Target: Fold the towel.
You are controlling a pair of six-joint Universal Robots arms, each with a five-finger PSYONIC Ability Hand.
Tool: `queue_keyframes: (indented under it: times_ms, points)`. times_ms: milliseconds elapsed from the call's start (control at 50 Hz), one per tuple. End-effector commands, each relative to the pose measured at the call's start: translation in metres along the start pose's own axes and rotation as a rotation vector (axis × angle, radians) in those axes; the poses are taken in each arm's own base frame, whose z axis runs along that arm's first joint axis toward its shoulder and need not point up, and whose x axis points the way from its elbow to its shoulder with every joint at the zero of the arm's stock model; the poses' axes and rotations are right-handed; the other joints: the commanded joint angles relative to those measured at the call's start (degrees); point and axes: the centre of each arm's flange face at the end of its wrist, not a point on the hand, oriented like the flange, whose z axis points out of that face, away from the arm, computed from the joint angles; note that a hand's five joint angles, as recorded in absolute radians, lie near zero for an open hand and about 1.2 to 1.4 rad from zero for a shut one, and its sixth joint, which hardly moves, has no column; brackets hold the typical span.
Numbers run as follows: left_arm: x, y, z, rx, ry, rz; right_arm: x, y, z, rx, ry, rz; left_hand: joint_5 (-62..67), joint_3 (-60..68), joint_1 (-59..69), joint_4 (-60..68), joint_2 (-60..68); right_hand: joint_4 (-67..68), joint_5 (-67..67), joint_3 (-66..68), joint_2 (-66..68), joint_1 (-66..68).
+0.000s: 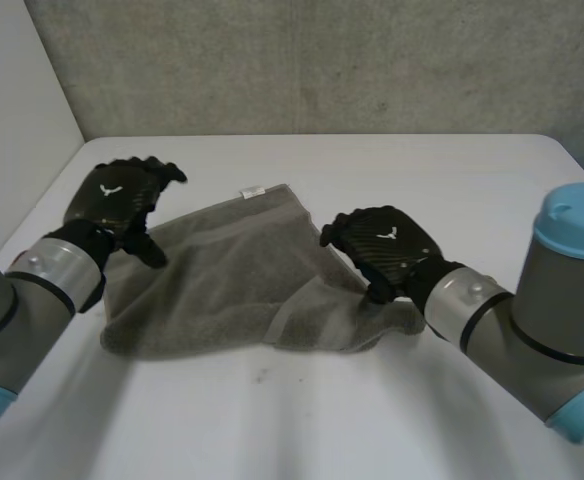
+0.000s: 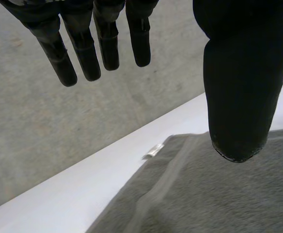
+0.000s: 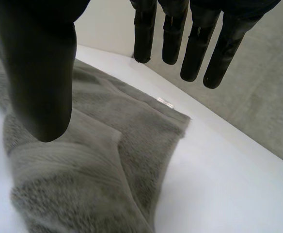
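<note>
A grey towel lies folded and rumpled on the white table, with a small white tag at its far corner. My left hand hovers over the towel's left edge, fingers straight and apart from the thumb, holding nothing. My right hand hangs above the towel's right edge, where a flap is turned over. Its fingers and thumb are spread above the towel without touching it. The towel and its tag lie below my left hand.
A grey concrete wall rises behind the table's far edge. A white panel stands at the left. Bare table surface stretches in front of the towel and to its right.
</note>
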Motion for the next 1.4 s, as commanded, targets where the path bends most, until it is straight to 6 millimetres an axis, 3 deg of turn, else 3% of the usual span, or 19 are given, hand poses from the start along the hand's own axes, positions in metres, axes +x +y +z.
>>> queue_keyframes:
  times_ms: [20, 200, 360, 640, 700, 740, 800, 960, 1000, 1020, 1060, 1180, 1300, 1400]
  points:
    - [-0.019, 0.005, 0.003, -0.049, -0.044, -0.015, -0.041, -0.005, 0.014, 0.007, -0.089, -0.057, -9.32, -9.13, -9.41, -9.06, -9.11, 4.97, 3.84, 5.00, 4.97, 4.90]
    - [-0.031, 0.012, 0.003, -0.083, -0.079, -0.023, -0.091, 0.017, 0.031, -0.087, -0.138, -0.180, -10.00, -9.80, -10.08, -9.73, -9.79, 7.31, 6.19, 7.34, 7.32, 7.25]
    - [-0.031, 0.012, 0.001, -0.087, -0.080, -0.024, -0.099, 0.033, 0.042, -0.117, -0.110, -0.306, -9.83, -9.64, -9.92, -9.57, -9.62, 16.56, 15.43, 16.59, 16.56, 16.49]
    - [-0.030, 0.014, 0.000, -0.094, -0.077, -0.026, -0.101, 0.039, 0.053, -0.048, -0.087, -0.390, -9.83, -9.63, -9.91, -9.57, -9.62, 24.82, 23.69, 24.85, 24.82, 24.75]
    - [-0.029, 0.016, -0.001, -0.099, -0.076, -0.028, -0.102, 0.042, 0.055, -0.051, -0.089, -0.405, -9.83, -9.63, -9.91, -9.57, -9.62, 31.71, 30.59, 31.75, 31.72, 31.65]
    - [-0.029, 0.017, -0.002, -0.102, -0.076, -0.029, -0.102, 0.044, 0.056, -0.049, -0.087, -0.410, -10.00, -9.80, -10.08, -9.73, -9.79, 47.60, 46.48, 47.64, 47.61, 47.54]
    - [-0.028, 0.017, -0.002, -0.104, -0.074, -0.027, -0.101, 0.042, 0.056, -0.039, -0.079, -0.409, -10.00, -9.80, -10.08, -9.73, -9.79, 56.89, 55.76, 56.92, 56.89, 56.82]
    - [-0.024, 0.019, -0.005, -0.129, -0.058, 0.012, -0.082, 0.003, 0.044, 0.041, 0.020, -0.370, -9.83, -9.63, -9.91, -9.57, -9.62, 56.89, 55.76, 56.92, 56.89, 56.82]
    - [-0.023, 0.020, -0.005, -0.133, -0.054, 0.035, -0.058, -0.009, 0.040, 0.051, 0.079, -0.315, -9.66, -9.47, -9.75, -9.40, -9.45, 56.89, 55.76, 56.92, 56.89, 56.82]
    - [-0.023, 0.020, -0.005, -0.133, -0.054, 0.035, -0.058, -0.010, 0.040, 0.051, 0.079, -0.314, -9.66, -9.47, -9.75, -9.40, -9.45, 56.89, 55.76, 56.92, 56.89, 56.82]
    - [-0.022, 0.025, -0.007, -0.150, -0.046, 0.081, -0.031, -0.017, 0.035, 0.049, 0.138, -0.249, -9.66, -9.47, -9.75, -9.40, -9.45, 56.89, 55.76, 56.92, 56.89, 56.82]
    - [-0.015, 0.034, -0.010, -0.169, 0.020, 0.140, 0.000, -0.017, 0.025, 0.016, 0.183, -0.150, -8.48, -8.29, -8.57, -8.22, -8.28, 56.89, 55.76, 56.92, 56.89, 56.82]
    - [-0.007, 0.041, -0.012, -0.175, 0.114, 0.142, 0.048, 0.004, 0.020, -0.043, 0.221, -0.036, -4.28, -4.09, -4.37, -4.02, -4.08, 56.89, 55.76, 56.92, 56.89, 56.82]
    - [0.000, 0.046, -0.014, -0.181, 0.169, 0.131, 0.068, 0.013, 0.018, -0.059, 0.248, 0.016, -1.26, -1.07, -1.35, -1.00, -1.05, 56.89, 55.76, 56.92, 56.89, 56.82]
